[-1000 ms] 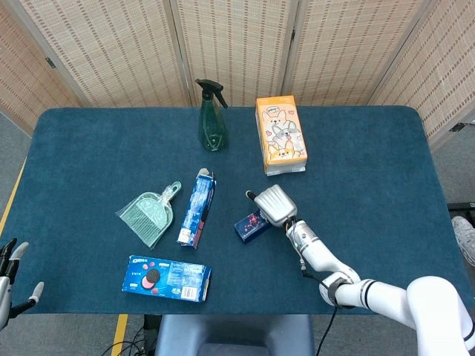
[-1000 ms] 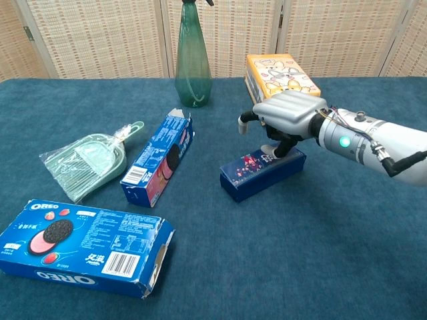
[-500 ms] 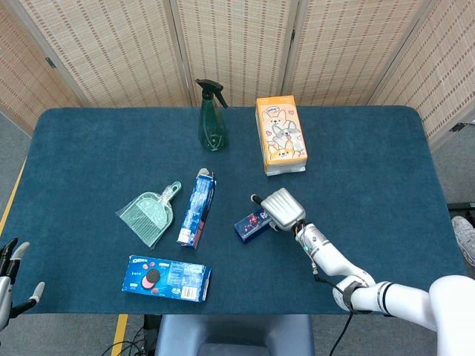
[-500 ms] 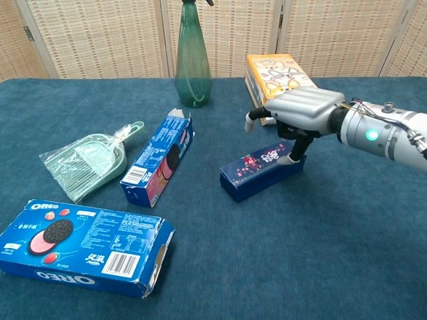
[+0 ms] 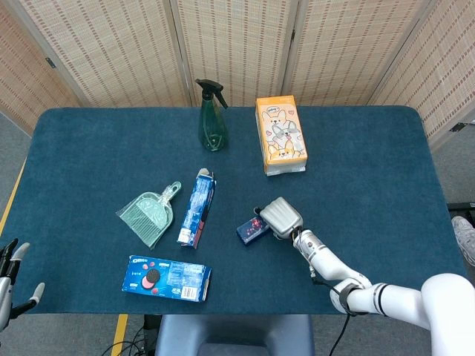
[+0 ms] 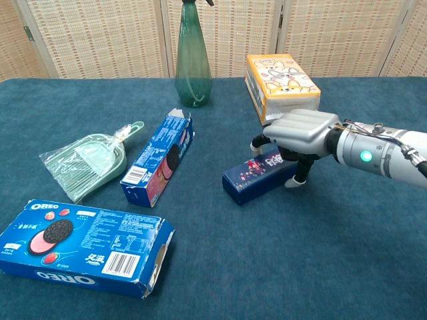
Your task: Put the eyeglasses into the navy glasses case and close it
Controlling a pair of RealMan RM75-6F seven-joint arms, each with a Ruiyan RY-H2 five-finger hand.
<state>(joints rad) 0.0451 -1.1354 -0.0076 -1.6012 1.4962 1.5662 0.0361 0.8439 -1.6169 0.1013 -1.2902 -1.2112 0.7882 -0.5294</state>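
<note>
Navy glasses case (image 5: 250,229), head view: lid down, mid-table right of an upright blue cookie box (image 5: 196,208); right hand (image 5: 281,216) covers its right end, grasp unclear; left hand (image 5: 10,280) spread, empty. Chest view: case (image 6: 257,175) under right hand (image 6: 300,135), fingers (image 6: 294,180) curled down at its end.

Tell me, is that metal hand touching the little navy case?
Touching. In the chest view the right hand arches over the case's right end, its fingers pressed against the side.
</note>
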